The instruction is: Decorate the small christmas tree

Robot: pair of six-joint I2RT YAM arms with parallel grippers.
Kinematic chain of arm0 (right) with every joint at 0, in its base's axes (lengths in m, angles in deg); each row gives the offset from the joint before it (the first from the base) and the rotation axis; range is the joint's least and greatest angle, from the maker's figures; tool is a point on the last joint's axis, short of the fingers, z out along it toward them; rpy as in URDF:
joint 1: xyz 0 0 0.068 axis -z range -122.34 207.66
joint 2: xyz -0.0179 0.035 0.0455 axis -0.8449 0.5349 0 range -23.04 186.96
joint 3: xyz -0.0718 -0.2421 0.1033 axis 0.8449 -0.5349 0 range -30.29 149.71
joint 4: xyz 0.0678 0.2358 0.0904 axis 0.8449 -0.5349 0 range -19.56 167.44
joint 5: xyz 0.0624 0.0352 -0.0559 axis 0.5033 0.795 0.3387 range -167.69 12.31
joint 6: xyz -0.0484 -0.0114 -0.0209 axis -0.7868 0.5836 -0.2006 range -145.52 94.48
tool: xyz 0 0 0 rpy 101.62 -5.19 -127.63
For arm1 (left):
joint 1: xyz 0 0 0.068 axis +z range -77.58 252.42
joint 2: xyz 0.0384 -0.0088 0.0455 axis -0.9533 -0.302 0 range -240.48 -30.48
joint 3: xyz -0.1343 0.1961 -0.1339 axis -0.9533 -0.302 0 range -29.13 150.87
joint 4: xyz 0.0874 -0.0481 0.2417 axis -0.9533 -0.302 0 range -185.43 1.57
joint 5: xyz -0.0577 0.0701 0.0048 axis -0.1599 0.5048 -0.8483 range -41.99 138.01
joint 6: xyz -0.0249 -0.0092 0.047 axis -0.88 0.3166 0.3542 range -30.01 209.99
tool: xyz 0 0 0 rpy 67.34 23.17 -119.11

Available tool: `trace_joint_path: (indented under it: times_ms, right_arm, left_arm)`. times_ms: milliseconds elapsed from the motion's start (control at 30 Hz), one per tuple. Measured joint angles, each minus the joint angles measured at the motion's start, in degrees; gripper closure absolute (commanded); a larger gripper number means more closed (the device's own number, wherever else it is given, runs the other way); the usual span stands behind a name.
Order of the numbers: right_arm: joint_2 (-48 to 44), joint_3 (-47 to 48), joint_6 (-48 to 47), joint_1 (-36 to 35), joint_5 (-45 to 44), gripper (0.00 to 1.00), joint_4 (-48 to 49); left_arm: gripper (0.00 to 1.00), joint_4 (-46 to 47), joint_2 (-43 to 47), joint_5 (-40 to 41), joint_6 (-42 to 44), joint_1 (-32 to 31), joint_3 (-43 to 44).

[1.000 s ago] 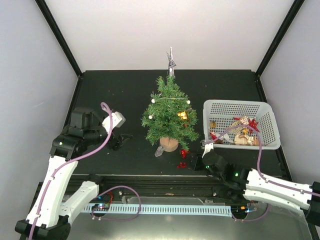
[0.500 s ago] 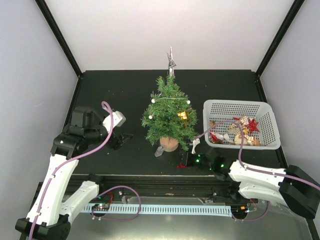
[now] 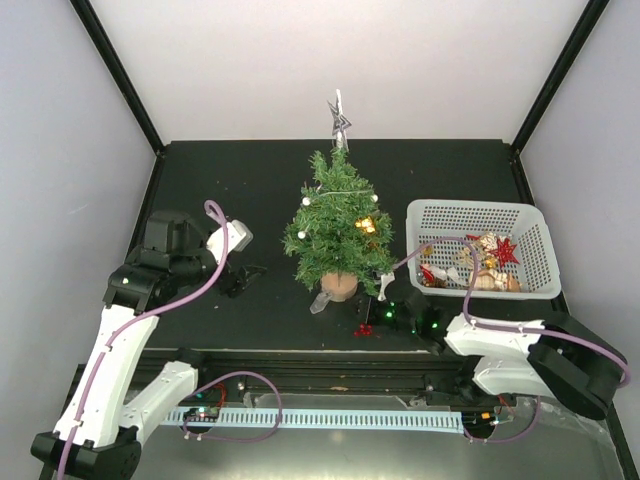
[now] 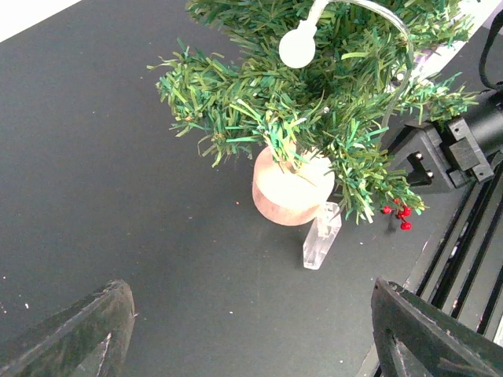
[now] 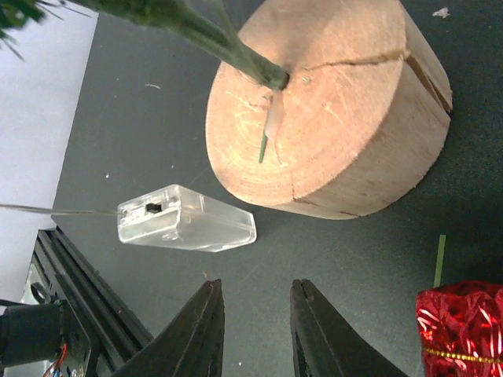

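Your right gripper (image 5: pixel 257 290) reaches low to the small christmas tree (image 3: pixel 338 225), lower centre in the top view. Only its wrist view shows the jaws: narrowly parted, empty.

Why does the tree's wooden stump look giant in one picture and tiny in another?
Right wrist view: the camera hangs very close, so the wooden base fills much of the frame. Top external view: the camera sits far above, so it looks tiny under the small christmas tree. Left wrist view: in between.
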Motion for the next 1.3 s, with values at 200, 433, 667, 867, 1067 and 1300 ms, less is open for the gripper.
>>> trace_joint_path:
  times_ms: [200, 433, 667, 867, 1067, 1300]
  right_arm:
    - [5.9, 0.22, 1.11, 1.01, 0.72, 0.75, 3.82]
    - [10.86, 1.79, 1.27, 2.95, 1.86, 0.75, 7.08]
    - [14.19, 3.93, 0.48, 7.34, 3.93, 0.75, 8.72]
    - [18.91, 7.1, -1.14, 11.63, 6.84, 0.75, 9.88]
    - [22.95, 10.27, -2.75, 15.43, 9.75, 0.75, 10.21]
    - [23.71, 14.14, -5.33, 19.08, 12.09, 0.75, 9.42]
  left_arm:
    - [0.17, 0.48, -1.38, 0.11, 0.0, 0.04, 0.0]
    - [0.17, 0.52, -1.49, 0.24, 0.0, 0.04, 0.0]
    - [0.17, 0.55, -1.44, 0.87, 0.0, 0.07, 0.0]
    - [0.17, 0.57, -1.36, 1.49, 0.0, 0.09, 0.0]
    - [0.17, 0.57, -1.31, 2.16, 0.0, 0.09, 0.0]
    - [0.17, 0.59, -0.81, 2.8, 0.0, 0.22, -0.02]
